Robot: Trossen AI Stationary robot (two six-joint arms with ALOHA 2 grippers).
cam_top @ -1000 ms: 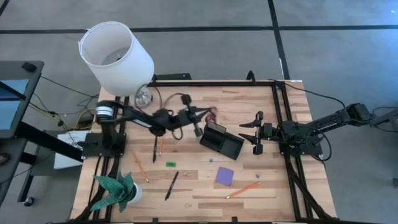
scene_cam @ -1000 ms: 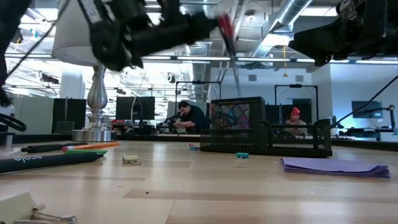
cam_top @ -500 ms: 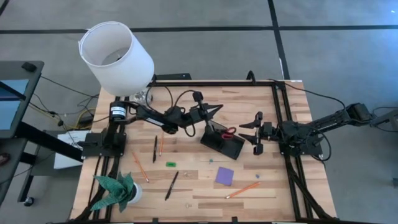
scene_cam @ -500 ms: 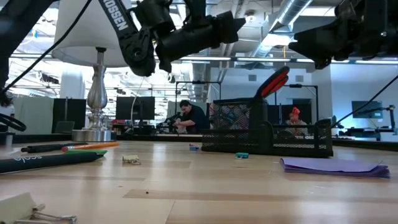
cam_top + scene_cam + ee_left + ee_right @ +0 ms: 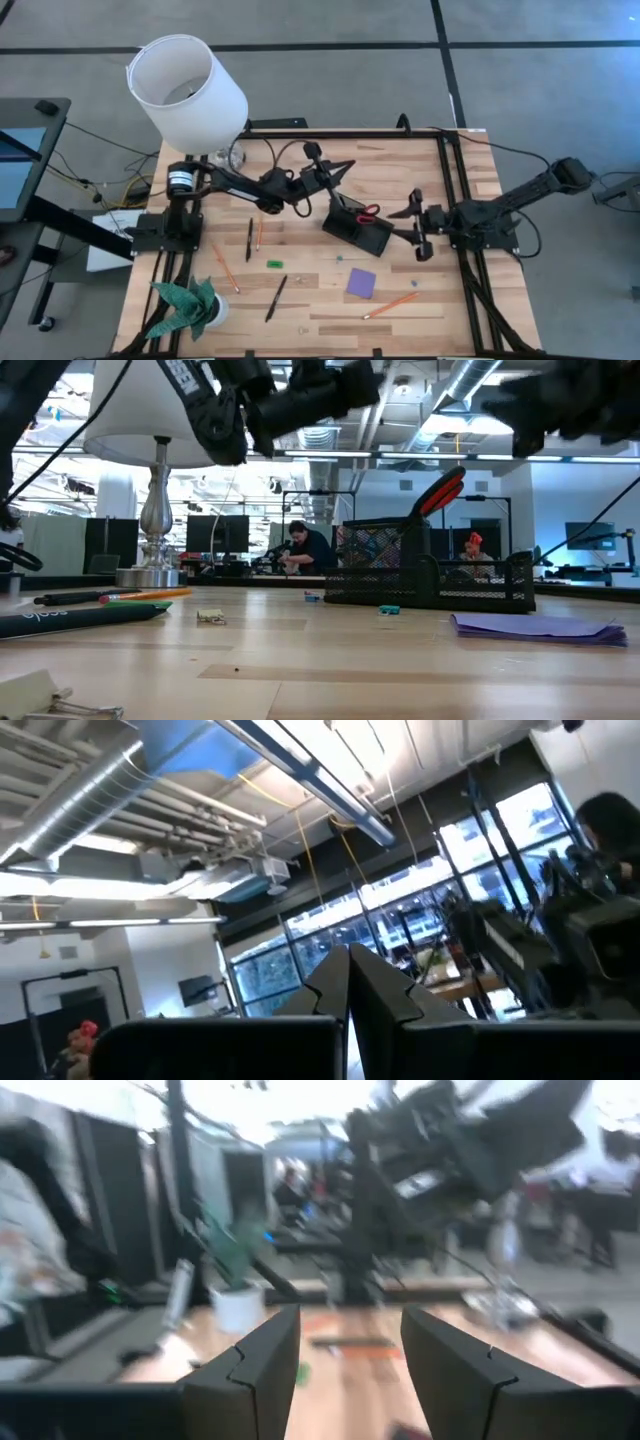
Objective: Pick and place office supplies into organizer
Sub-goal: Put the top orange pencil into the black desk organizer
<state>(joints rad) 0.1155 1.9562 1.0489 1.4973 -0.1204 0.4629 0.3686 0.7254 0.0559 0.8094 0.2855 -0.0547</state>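
The red-handled scissors (image 5: pixel 368 212) stand blades-down in the black organizer (image 5: pixel 355 228), and their handles (image 5: pixel 443 490) stick up above its taller section (image 5: pixel 385 555). My left gripper (image 5: pixel 343 168) hovers shut just beyond the organizer's far-left corner, high above the table (image 5: pixel 360 385), touching nothing. My right gripper (image 5: pixel 418 225) is open, in the air to the organizer's right. Loose on the table lie a purple note pad (image 5: pixel 361 282), orange pencils (image 5: pixel 390 305) (image 5: pixel 225 268), black pens (image 5: pixel 249 240) (image 5: pixel 276 297) and a green piece (image 5: pixel 274 264).
A lamp with a white shade (image 5: pixel 185 90) stands at the far-left corner and a green paper plant (image 5: pixel 190 305) at the near-left corner. A binder clip (image 5: pixel 60 700) lies close to the low camera. Bare wood shows between the organizer and the near edge.
My left gripper carried the scissors over the organizer and let them go; they now stand in it with the handles up. The gripper then drew back a little toward the far edge. My right gripper has shifted toward the near edge.
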